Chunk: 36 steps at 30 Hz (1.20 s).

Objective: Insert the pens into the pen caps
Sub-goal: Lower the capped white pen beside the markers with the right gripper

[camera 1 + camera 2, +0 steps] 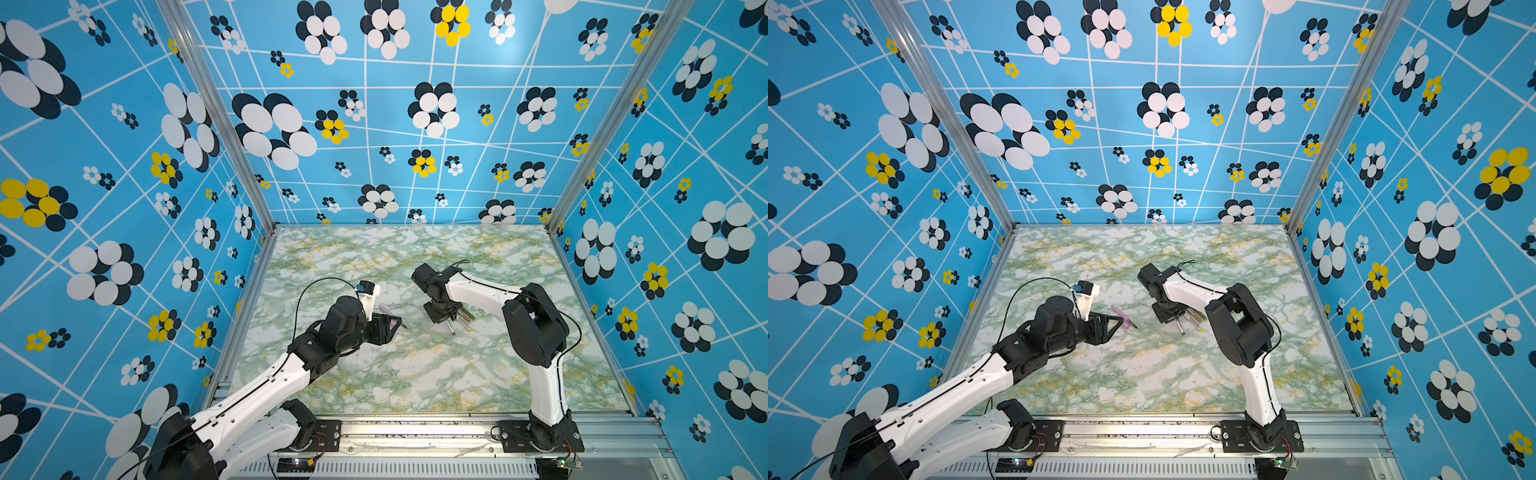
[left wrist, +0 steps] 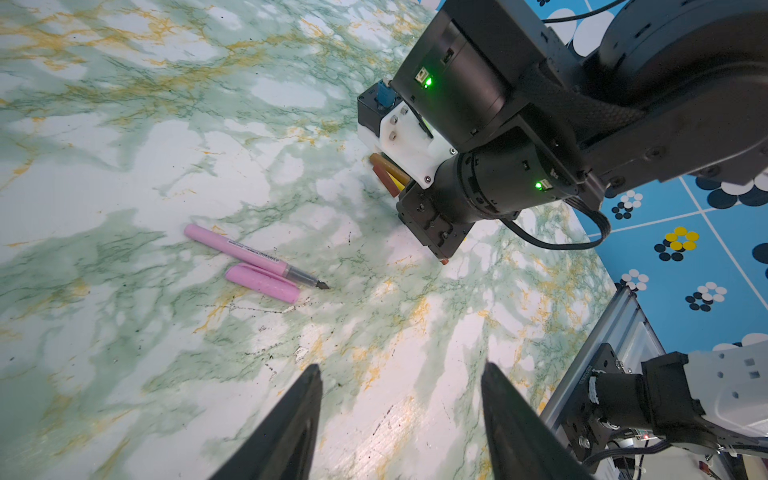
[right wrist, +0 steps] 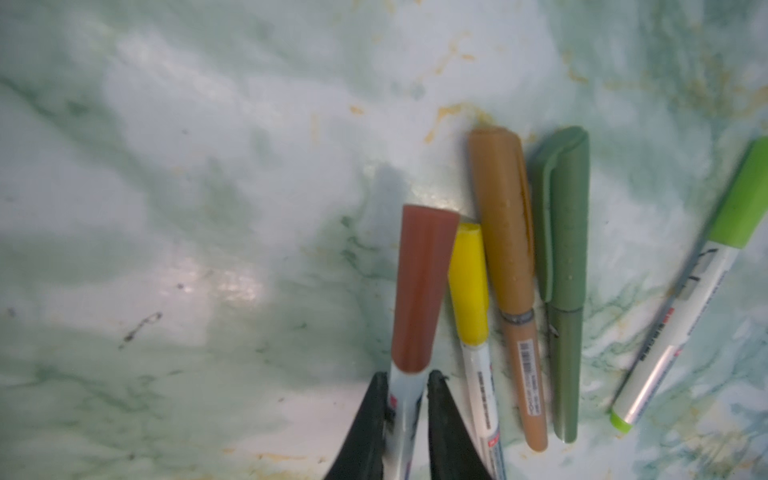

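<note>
Pink pen [image 2: 249, 253]: uncapped, lying flat near the middle of the worktop [image 2: 124, 124], with its dark tip bare.
Pink cap [image 2: 262, 284]: lying flat just beside this pen and almost parallel to it. I cannot tell if they touch.
Other pens: five carry their caps and lie close together under the right arm: brown-capped pen [image 3: 419, 282], yellow [image 3: 469, 282], tan [image 3: 509, 232], dark green [image 3: 561, 232] and, a little apart, light green [image 3: 739, 199].
Right jaws: narrow, one on each side of the white barrel of the brown-capped pen. I cannot tell if they press it or are letting it go.
Left jaws: about half open and empty, well above the worktop and pointing toward the pink pair.
Step in hand: probably laying the brown-capped pen beside the finished ones. Only the pink pair is left.
Next move: one arm takes the pink pen by its barrel and the other takes the cap. The tip must then line up with the cap's open end before a straight push along the axis.
</note>
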Each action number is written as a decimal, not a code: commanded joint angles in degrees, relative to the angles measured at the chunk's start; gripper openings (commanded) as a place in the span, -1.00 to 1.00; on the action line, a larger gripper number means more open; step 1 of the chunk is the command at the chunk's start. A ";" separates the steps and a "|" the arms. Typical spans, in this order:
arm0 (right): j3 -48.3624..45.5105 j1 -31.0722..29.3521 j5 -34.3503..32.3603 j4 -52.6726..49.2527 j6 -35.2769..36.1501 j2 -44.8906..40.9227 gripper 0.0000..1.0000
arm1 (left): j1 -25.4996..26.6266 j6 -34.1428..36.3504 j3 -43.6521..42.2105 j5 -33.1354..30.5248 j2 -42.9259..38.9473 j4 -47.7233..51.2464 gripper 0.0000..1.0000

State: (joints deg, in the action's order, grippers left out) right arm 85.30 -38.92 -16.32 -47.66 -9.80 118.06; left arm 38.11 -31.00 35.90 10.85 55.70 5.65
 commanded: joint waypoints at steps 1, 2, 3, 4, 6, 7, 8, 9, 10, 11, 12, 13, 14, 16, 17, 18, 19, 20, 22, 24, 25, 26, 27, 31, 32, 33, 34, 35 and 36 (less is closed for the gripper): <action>1.34 0.17 -1.70 -2.02 0.31 1.11 -0.56 | -0.42 1.37 0.92 -0.88 -0.63 1.28 0.25; 1.36 0.16 -1.79 -2.02 0.27 1.05 -0.54 | -0.41 1.41 0.94 -1.00 -0.76 1.51 0.25; 1.36 0.16 -1.88 -1.99 0.18 0.91 -0.52 | -0.40 1.40 0.96 -1.09 -0.92 1.64 0.25; 1.36 0.16 -1.98 -1.92 0.22 0.76 -0.50 | -0.36 1.55 0.98 -1.17 -1.11 1.81 0.26; 1.36 0.16 -2.14 -1.96 0.18 0.51 -0.49 | -0.49 1.51 0.94 -1.19 -1.36 2.07 0.26; 1.45 0.22 -2.24 -2.01 0.22 0.28 -0.48 | -0.49 1.63 0.94 -1.34 -1.51 2.21 0.25; 1.50 0.18 -2.36 -2.09 0.09 -0.02 -0.46 | -0.51 1.59 0.96 -1.39 -1.65 2.34 0.25; 1.54 0.16 -2.49 -2.11 -0.12 -0.55 -0.45 | -0.49 1.61 0.97 -1.38 -1.79 2.47 0.26; 1.62 0.18 -2.54 -2.01 -0.31 -1.39 -0.42 | -0.52 1.57 1.05 -1.51 -1.90 2.65 0.26; 1.71 0.11 -2.42 -1.93 -0.69 -2.64 -0.39 | -0.64 1.59 1.02 -1.56 -2.04 2.86 0.26; 1.71 -0.08 -2.20 -1.63 -1.09 -3.95 -0.36 | -0.70 1.57 1.04 -1.76 -2.22 3.03 0.26; 1.62 -0.31 -1.66 -1.25 -1.71 -5.87 -0.30 | -0.88 1.38 1.01 -1.91 -2.46 3.26 0.29; 1.48 -0.46 -0.57 -0.43 -2.64 -8.00 -0.26 | -1.16 1.00 1.02 -2.21 -2.81 3.48 0.35; 0.47 -1.11 3.01 2.11 -4.52 -12.19 -0.21 | -2.15 -0.02 0.67 -2.76 -3.77 3.61 0.46; -0.55 -1.44 5.10 3.79 -5.99 -14.27 -0.18 | -3.03 -0.56 0.45 -2.61 -4.37 3.58 0.49; -1.62 -1.80 7.71 5.58 -7.47 -16.00 -0.17 | -4.03 -0.86 0.29 -2.25 -4.92 3.52 0.51; -2.72 -1.99 10.01 6.95 -8.92 -17.28 -0.16 | -5.08 -0.83 0.24 -1.72 -5.42 3.65 0.52; -4.01 -2.28 12.84 8.68 -10.64 -18.54 -0.15 | -6.22 -0.48 0.25 -0.75 -5.95 3.66 0.53; -6.07 -3.02 18.11 11.41 -12.49 -20.13 -0.14 | -8.54 0.34 0.54 1.27 -6.86 4.01 0.53; -7.73 -5.01 21.09 13.66 -12.83 -20.88 -0.13 | -11.11 0.34 0.48 2.98 -8.20 4.40 0.56; -8.01 -5.99 21.86 14.16 -12.50 -20.79 -0.12 | -12.18 0.22 0.41 3.43 -8.84 4.60 0.62; -8.05 -7.30 22.47 14.66 -12.32 -20.39 -0.10 | -13.43 -0.15 0.39 3.56 -9.77 4.87 0.70; -7.94 -8.51 23.26 15.12 -11.81 -19.72 -0.09 | -14.65 -0.57 0.12 3.66 -10.78 4.98 0.78; -5.87 -12.50 24.70 16.32 -10.13 -16.01 -0.08 | -19.14 -1.70 -0.55 3.65 -14.01 5.07 0.97; -4.80 -13.38 24.54 16.14 -9.69 -14.86 -0.08 | -20.10 -1.81 -0.62 3.81 -14.66 5.28 0.98; -3.88 -14.00 24.21 15.99 -9.46 -13.85 -0.08 | -20.97 -1.71 -0.63 4.14 -15.06 5.50 0.98; -2.90 -14.40 24.14 15.59 -9.43 -12.97 -0.08 | -21.57 -1.32 -0.53 4.38 -15.33 5.72 0.98; -1.90 -14.68 24.31 15.23 -9.47 -12.16 -0.08 | -22.04 -0.61 -0.55 4.77 -15.51 6.01 0.99; -1.28 -14.72 24.31 14.87 -9.90 -11.52 -0.08 | -22.35 0.19 -0.31 5.10 -15.54 6.49 0.99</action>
State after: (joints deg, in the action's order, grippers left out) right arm 80.79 -53.54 6.81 -32.56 -20.14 105.34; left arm 16.84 -32.16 35.90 14.00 40.64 10.48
